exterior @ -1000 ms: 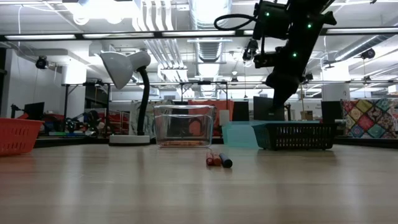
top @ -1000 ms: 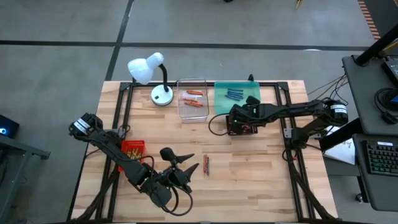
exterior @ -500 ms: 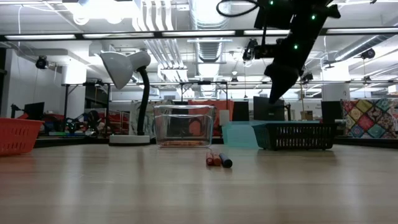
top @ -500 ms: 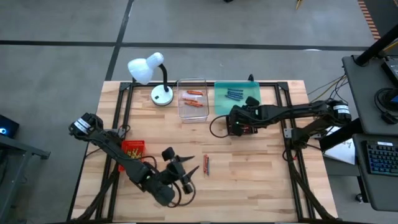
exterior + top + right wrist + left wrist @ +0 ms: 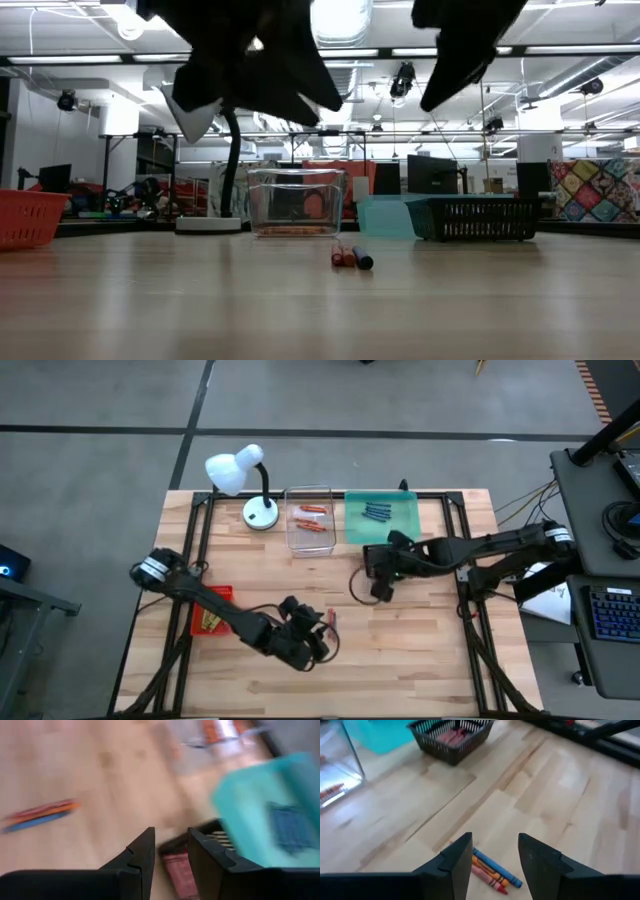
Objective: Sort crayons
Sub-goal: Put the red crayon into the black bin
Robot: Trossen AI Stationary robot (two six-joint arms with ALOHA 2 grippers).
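Three loose crayons (image 5: 495, 873), one blue, one orange and one red, lie side by side on the wooden table (image 5: 420, 650); they also show in the high view as crayons (image 5: 332, 623) and in the low view as crayons (image 5: 350, 258). My left gripper (image 5: 495, 845) hangs open well above them, touching nothing; in the high view my left gripper (image 5: 318, 630) is right beside them. My right gripper (image 5: 170, 840) is open and empty, above the table on the near side of the black basket (image 5: 175, 865), which holds red crayons.
A clear tray (image 5: 310, 520) with orange crayons and a teal tray (image 5: 380, 512) with blue ones stand at the far edge beside a white desk lamp (image 5: 250, 485). A red tray (image 5: 212, 610) with yellow crayons sits at the left. Bare wood lies near and right.
My left gripper has dropped down over the loose crayons, rolling at the wrist. My right gripper has risen and drawn back from the black basket toward the table's near edge. The crayons have stayed put.
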